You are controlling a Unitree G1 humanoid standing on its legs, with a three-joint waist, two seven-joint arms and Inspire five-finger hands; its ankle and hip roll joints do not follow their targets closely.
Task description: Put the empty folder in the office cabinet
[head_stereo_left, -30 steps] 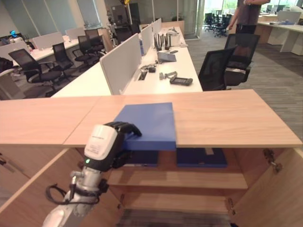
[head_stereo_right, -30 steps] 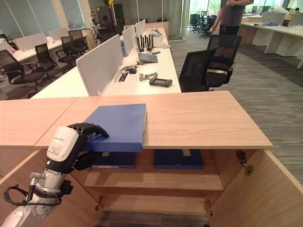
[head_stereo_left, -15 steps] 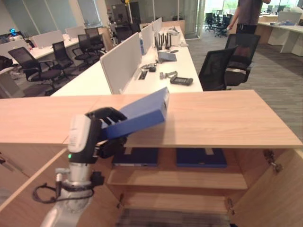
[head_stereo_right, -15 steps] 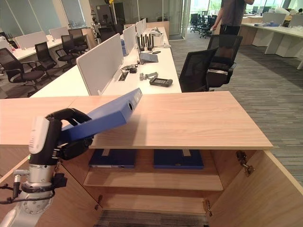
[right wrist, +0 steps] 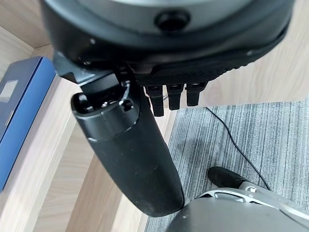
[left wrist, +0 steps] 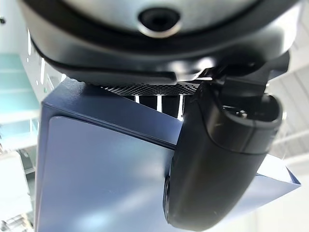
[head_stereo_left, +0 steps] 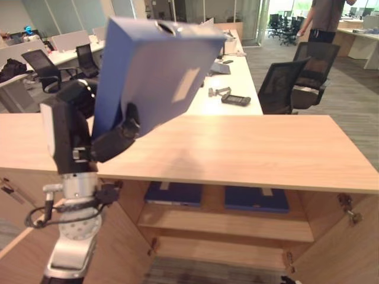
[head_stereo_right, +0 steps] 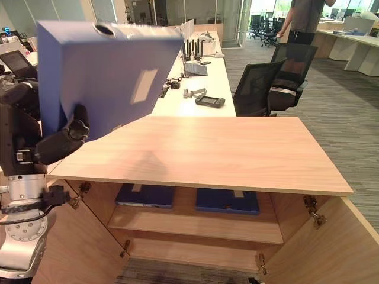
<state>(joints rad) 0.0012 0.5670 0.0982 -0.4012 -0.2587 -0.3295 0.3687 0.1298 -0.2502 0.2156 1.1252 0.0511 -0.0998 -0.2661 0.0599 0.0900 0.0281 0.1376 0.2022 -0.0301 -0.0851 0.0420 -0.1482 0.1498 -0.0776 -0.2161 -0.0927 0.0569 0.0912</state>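
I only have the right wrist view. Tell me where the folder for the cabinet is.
Observer: The left robot hand grips the folder, tilted upright above the cabinet top.
Operator: Report what is on the upper shelf.
Observer: Two blue folders lie flat there side by side, one on the left and one on the right, with a gap between them.
Operator: Check for anyone nearby.
Observer: A person stands far behind the desks, beyond a black chair.
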